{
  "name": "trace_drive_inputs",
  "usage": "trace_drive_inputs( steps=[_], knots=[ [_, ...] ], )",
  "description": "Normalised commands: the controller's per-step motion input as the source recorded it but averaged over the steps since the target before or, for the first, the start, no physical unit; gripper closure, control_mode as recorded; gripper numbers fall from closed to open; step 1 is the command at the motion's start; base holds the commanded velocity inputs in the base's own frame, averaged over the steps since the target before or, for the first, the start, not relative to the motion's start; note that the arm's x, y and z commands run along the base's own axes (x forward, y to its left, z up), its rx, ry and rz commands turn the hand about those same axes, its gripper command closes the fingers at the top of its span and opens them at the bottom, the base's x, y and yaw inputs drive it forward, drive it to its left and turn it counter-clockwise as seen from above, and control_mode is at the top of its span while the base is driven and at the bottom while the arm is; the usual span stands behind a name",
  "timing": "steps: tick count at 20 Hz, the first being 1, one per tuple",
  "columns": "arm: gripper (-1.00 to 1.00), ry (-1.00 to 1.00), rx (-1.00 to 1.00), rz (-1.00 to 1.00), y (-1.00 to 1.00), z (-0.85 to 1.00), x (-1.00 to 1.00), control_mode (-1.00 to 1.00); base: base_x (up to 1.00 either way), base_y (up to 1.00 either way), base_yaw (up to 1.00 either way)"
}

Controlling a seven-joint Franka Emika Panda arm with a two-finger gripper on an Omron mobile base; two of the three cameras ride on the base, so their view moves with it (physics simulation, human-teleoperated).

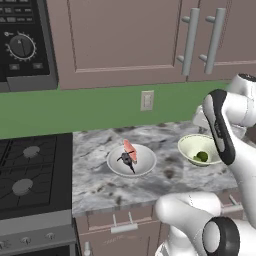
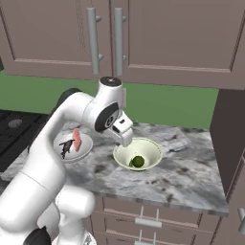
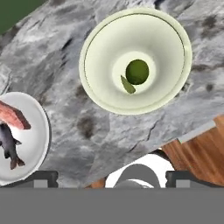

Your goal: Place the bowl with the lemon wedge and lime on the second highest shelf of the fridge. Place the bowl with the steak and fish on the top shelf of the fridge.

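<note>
A pale green bowl point(image 3: 109, 48) stands on the marble counter with the dark green lime point(image 3: 137, 71) and the small lemon wedge point(image 3: 127, 85) at its bottom. Left of it a white bowl point(image 3: 40, 122) holds the pinkish steak point(image 3: 13, 116) and the dark fish point(image 3: 8, 144). My gripper point(image 3: 111, 177) hangs open and empty above the counter, near the green bowl. In the right base view the gripper point(image 2: 126, 141) hovers over the green bowl's point(image 2: 149, 149) left rim, with the white bowl point(image 2: 84, 151) further left. The fridge is out of view.
A black stove point(image 1: 25, 175) adjoins the counter point(image 1: 95, 175) on the left. Mauve-brown upper cabinets with grey bar handles point(image 1: 190, 42) hang above, and an outlet point(image 1: 147, 100) is on the green wall. A dark tall panel point(image 2: 230, 129) bounds the counter on the right. Drawers point(image 2: 148, 222) sit below.
</note>
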Motion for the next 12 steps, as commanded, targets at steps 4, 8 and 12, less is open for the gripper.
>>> trace_drive_inputs(
  steps=[4,8,12],
  knots=[
    [-1.00,0.14,0.13,-0.56,-1.00,-0.82,0.00,-1.00,0.00,0.00,0.00],
    [-1.00,0.09,0.14,-0.45,-0.89,-0.71,0.00,-1.00,0.00,0.00,0.00],
    [-1.00,0.03,0.01,-0.10,-0.36,-0.44,0.10,-1.00,0.00,0.00,0.00]
  ],
)
